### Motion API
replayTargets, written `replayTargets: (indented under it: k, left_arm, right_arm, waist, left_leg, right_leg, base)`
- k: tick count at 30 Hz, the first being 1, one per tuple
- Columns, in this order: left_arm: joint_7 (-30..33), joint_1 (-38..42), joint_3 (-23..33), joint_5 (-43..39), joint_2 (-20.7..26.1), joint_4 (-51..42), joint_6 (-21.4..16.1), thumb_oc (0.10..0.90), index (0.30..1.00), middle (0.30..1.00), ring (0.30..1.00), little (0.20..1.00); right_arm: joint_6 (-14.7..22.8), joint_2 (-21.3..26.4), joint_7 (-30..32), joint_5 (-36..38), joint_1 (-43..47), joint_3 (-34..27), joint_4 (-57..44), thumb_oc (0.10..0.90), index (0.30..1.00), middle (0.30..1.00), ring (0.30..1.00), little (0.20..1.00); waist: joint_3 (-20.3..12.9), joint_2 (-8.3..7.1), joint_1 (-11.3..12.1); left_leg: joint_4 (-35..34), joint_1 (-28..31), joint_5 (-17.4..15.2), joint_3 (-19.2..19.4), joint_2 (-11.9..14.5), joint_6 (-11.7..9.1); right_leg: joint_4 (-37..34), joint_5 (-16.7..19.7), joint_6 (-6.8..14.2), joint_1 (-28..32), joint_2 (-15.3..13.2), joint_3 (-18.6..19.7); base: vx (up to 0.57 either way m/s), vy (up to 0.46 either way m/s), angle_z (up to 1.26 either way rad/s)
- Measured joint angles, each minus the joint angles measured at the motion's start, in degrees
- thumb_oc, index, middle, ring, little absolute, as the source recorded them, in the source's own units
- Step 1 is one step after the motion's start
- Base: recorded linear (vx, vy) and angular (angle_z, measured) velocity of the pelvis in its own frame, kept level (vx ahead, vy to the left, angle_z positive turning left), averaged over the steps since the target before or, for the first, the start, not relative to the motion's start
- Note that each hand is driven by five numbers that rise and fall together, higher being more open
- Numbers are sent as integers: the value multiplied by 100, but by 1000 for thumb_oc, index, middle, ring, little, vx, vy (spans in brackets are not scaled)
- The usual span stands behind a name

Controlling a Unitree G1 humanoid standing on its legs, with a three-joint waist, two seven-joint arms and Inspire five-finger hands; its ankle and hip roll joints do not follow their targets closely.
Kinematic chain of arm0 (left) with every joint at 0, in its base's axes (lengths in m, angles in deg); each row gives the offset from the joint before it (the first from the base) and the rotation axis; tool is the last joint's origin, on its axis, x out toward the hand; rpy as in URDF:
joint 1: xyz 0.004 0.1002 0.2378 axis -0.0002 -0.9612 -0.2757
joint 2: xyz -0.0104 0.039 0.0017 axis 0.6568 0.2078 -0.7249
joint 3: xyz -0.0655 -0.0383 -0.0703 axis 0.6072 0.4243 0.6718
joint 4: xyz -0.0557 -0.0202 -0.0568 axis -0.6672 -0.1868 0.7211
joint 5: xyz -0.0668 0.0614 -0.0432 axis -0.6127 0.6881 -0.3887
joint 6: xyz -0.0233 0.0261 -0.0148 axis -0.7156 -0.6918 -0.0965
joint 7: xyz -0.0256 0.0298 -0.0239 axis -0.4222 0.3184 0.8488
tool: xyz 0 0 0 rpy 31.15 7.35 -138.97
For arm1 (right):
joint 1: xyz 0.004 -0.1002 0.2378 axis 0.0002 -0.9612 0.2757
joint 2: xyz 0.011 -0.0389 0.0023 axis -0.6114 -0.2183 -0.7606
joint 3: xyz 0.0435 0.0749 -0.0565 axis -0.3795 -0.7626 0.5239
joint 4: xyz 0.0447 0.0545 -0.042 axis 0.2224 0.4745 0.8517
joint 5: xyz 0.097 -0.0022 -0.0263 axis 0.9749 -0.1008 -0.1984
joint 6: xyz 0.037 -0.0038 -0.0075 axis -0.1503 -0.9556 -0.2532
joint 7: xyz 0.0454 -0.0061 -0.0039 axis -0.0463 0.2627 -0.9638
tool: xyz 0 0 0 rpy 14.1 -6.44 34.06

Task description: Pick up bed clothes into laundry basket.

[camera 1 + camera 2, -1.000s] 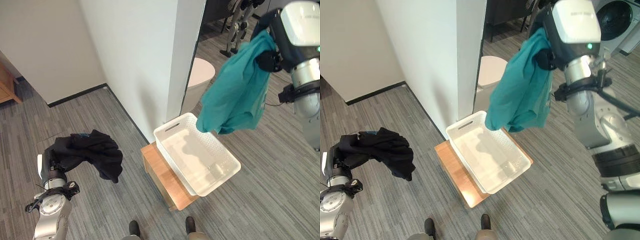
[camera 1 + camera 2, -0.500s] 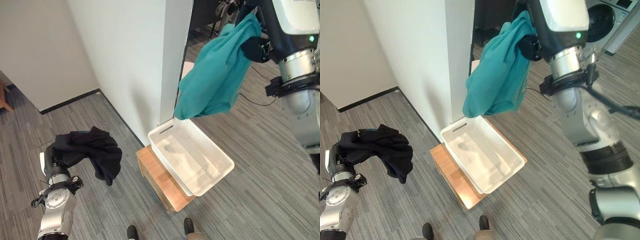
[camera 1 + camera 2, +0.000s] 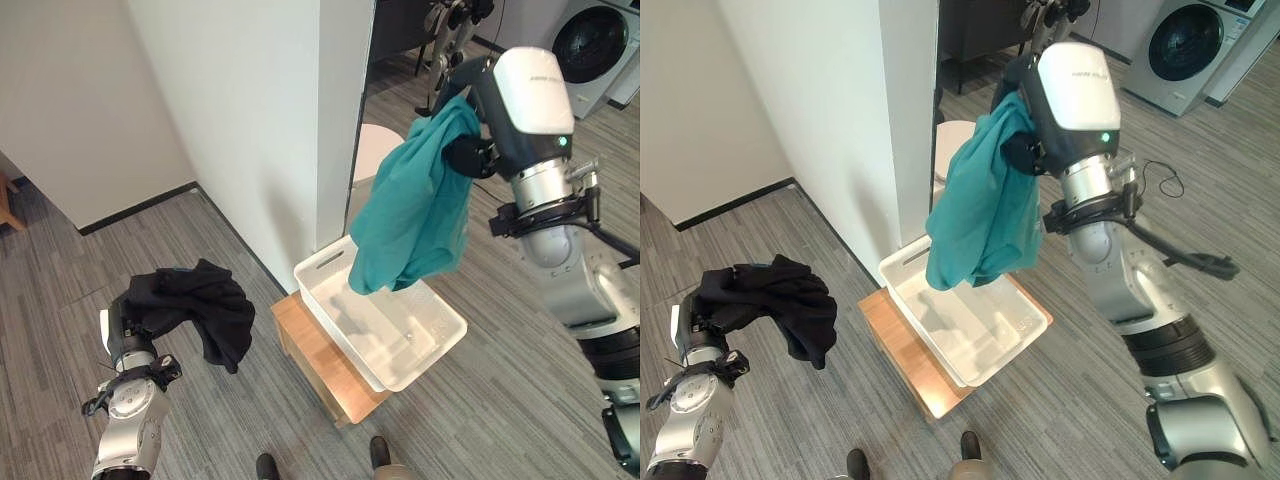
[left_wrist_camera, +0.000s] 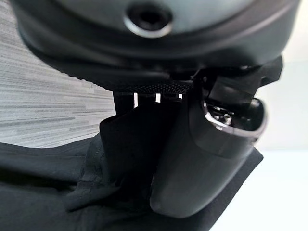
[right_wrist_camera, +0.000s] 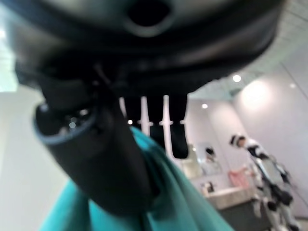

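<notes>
Head stereo pair is aimed steeply down at the floor from above; the white laundry basket (image 3: 385, 325) on its wooden stand (image 3: 322, 362) is shared by both eyes, shifted slightly sideways between them. Left wrist view is pressed close along the left hand (image 4: 207, 159) into black cloth (image 4: 57, 192). Right wrist view is tilted upward past the right hand (image 5: 96, 163), teal cloth (image 5: 173, 202) close by.

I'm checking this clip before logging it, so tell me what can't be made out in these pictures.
- Left hand: the black garment covers it in the head views, so how much cloth the fingers hold is unclear.
- Right hand: fingertips partly covered by the teal garment.
- White basket: the hanging teal cloth hides part of its inside.
- Wooden stand: largely hidden under the basket.
- Right wrist view: background blurred.
</notes>
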Motion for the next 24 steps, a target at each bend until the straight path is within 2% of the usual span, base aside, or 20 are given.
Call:
replayTargets:
  k: [6,7,8,10,14,18,24]
  left_arm:
    - [44,-39,-139,6,-173,-20,9,400,300,300,300,300]
    - [48,-60,-171,11,-242,-23,19,400,300,300,300,300]
    - [48,-71,-176,12,-287,-23,32,400,300,300,300,300]
    - [60,-93,-248,19,-371,-23,54,400,300,300,300,300]
    - [34,-93,-685,21,-438,-12,108,400,300,300,300,300]
    - [47,24,-796,17,-463,259,117,400,300,300,300,300]
    - [59,84,-788,4,-452,387,117,400,300,300,300,300]
  right_arm:
    - [-15,-577,-149,-60,-1196,-90,40,400,300,300,300,300]
    - [-19,-733,-219,-65,-1516,-72,159,431,347,347,347,347]
    - [-24,-800,-272,-67,-1646,-26,298,800,900,900,900,900]
    - [-24,-998,-266,-66,-1811,83,777,800,900,900,900,900]
    - [-137,-1022,-374,-56,-1806,564,1918,800,900,900,900,900]
    - [-182,-1006,-370,-56,-1524,753,2093,800,900,900,900,900]
    - [-182,-734,-306,-46,-535,877,2085,800,900,900,900,900]
  waist:
    - [-35,74,13]
    - [-43,95,39]
    - [-47,105,32]
    - [-61,137,32]
    - [-100,247,115]
    - [-134,352,117]
    - [-136,363,165]
  left_leg:
    - [-1,-6,-2,-4,3,2]
    - [-2,-9,-4,-8,0,5]
    - [-2,-10,-4,-10,0,6]
    - [-2,-15,-5,-14,1,7]
    - [-2,-36,-3,-25,-2,7]
    - [-1,-44,-2,-23,7,7]
    - [-1,-63,1,-34,22,4]
  right_leg:
    - [-1,-2,1,-2,-3,-6]
    - [0,-2,1,-3,-4,-9]
    - [-1,-2,1,-3,-6,-9]
    - [-2,-2,1,-5,-7,-10]
    - [-4,-2,2,-21,-12,-22]
    - [-22,-2,2,-31,-1,-20]
    - [-26,-2,1,-41,17,-36]
  base:
    - [5,-17,0]
    - [0,0,0]
    - [14,-43,1]
    - [5,-46,0]
    - [22,-42,2]
    - [15,-42,-1]
    - [2,-11,1]
